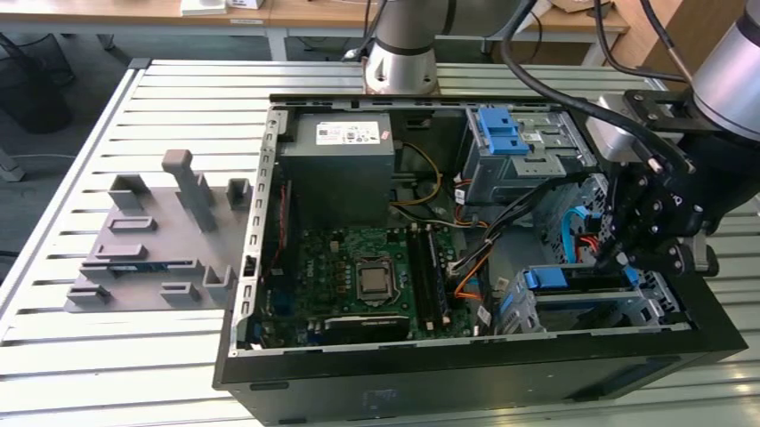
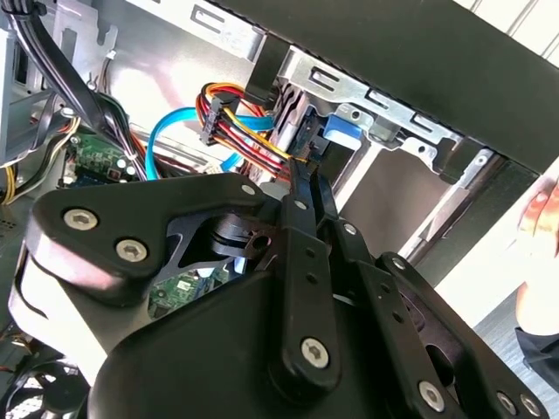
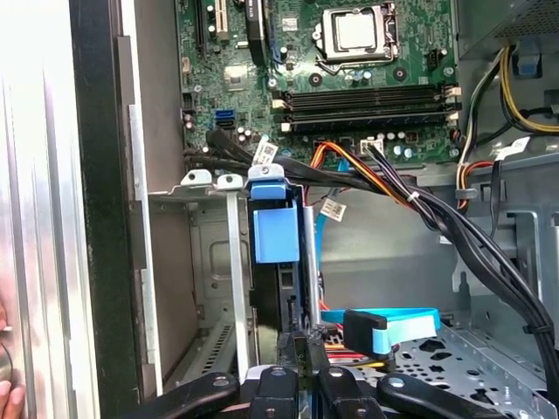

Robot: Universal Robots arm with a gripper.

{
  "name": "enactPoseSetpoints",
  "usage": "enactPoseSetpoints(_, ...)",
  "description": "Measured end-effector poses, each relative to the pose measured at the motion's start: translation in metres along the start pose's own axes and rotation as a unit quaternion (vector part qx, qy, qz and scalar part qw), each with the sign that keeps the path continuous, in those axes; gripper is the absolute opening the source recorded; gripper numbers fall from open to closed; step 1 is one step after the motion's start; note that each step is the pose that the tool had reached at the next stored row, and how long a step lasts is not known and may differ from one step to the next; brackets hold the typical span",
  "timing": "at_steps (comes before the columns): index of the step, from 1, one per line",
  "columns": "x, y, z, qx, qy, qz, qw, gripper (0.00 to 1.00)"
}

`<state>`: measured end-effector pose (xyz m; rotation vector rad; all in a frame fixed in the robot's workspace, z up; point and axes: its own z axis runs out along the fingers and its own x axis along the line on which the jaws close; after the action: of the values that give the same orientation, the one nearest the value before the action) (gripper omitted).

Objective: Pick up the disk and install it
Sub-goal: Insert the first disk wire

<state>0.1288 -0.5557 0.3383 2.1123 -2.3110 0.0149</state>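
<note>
The tool (image 1: 620,258) is lowered into the open case (image 1: 475,365) with fingers drawn near-closed on the disk's (image 3: 288,305) edge, the disk sitting upright in the drive cage (image 1: 594,307) directly below the fingertips, blue rail (image 3: 272,229) on top. A jam is judged likely if the disk is pressed in tilted against the cage walls. The cables (image 3: 376,179) right beside the tool could be snagged or pinched.

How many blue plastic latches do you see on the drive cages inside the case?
2. One blue latch tops the upper drive cage at the case's far end; a second latch sits on the lower cage, beside the gripper. Others may be hidden.
</note>
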Motion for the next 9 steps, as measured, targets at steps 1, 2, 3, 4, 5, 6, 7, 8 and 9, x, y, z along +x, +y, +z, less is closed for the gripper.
enactPoseSetpoints(1, 0.0003, -0.0002, 0.0002, -0.0001, 0.0, 0.0, 1.0, 0.16)
enactPoseSetpoints(2, 0.0006, -0.0002, 0.0002, -0.0003, 0.0001, 0.0, 1.0, 0.16)
enactPoseSetpoints(3, 0.0011, -0.0003, 0.0003, -0.0007, 0.0001, 0.0, 1.0, 0.16)
enactPoseSetpoints(4, 0.0013, -0.0005, 0.0002, -0.0011, 0.0001, 0.0, 1.0, 0.16)
enactPoseSetpoints(5, 0.0013, -0.0006, 0.0002, -0.0024, 0.0002, 0.0, 1.0, 0.16)
enactPoseSetpoints(6, 0.0012, -0.0006, 0.0002, -0.004, 0.0004, 0.0, 1.0, 0.16)
enactPoseSetpoints(7, 0.0013, -0.0006, 0.0003, -0.0052, 0.0004, 0.0, 1.0, 0.16)
enactPoseSetpoints(8, 0.0013, -0.0007, 0.0003, -0.0058, 0.0005, 0.0, 1.0, 0.16)
enactPoseSetpoints(9, 0.0013, -0.001, 0.0003, -0.0062, 0.0005, 0.0, 1.0, 0.16)
